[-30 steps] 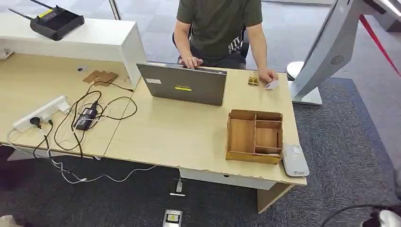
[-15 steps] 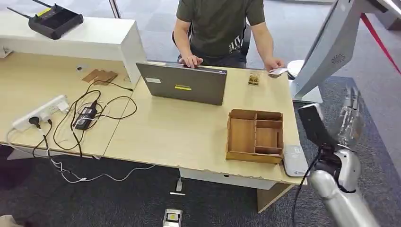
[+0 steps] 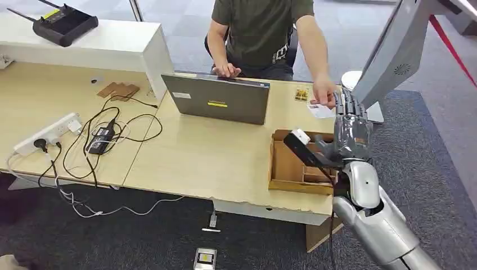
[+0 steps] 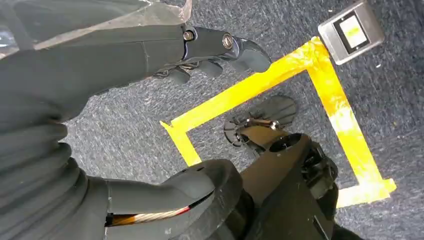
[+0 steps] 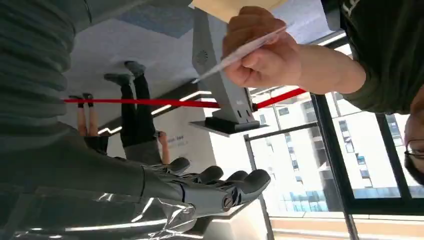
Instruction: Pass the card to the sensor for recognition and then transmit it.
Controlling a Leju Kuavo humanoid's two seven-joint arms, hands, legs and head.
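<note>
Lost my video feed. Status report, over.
Right hand raised, empty. Left hand hanging, empty. Card in person's hand, beside right hand. Nothing between.

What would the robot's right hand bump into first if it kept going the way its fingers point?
Probably the person's hand holding the white card. The right hand points its fingers at them, though how far apart they are is unclear.
</note>
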